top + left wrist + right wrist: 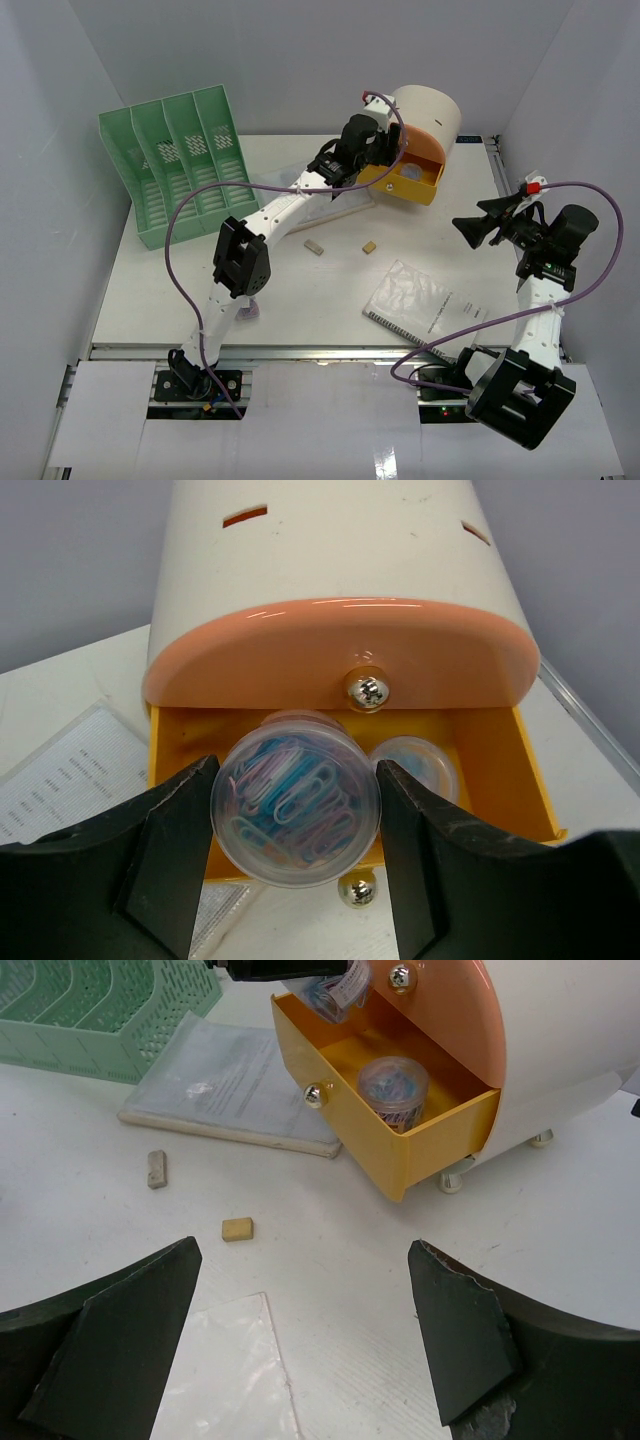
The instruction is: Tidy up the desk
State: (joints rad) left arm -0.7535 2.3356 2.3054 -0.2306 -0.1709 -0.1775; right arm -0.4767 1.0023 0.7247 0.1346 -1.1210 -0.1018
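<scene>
On the white desk [300, 290], my left gripper [390, 158] [297, 770] is shut on a clear round tub of coloured paper clips [296, 800], with a finger against each side. It holds the tub just above the front of the open yellow drawer [500, 770] [415, 185] of a white and orange organiser [430, 110]. A second clear tub [418, 765] [392, 1085] sits inside the drawer. My right gripper [470, 222] [302, 1250] hangs open over the desk's right side with nothing between its fingers.
A green file rack [175, 165] stands at the back left. A booklet [230, 1080] lies in front of the drawer under the left arm. Two small erasers [314, 246] [369, 246] lie mid-desk. A spiral notebook [420, 305] lies near the front right.
</scene>
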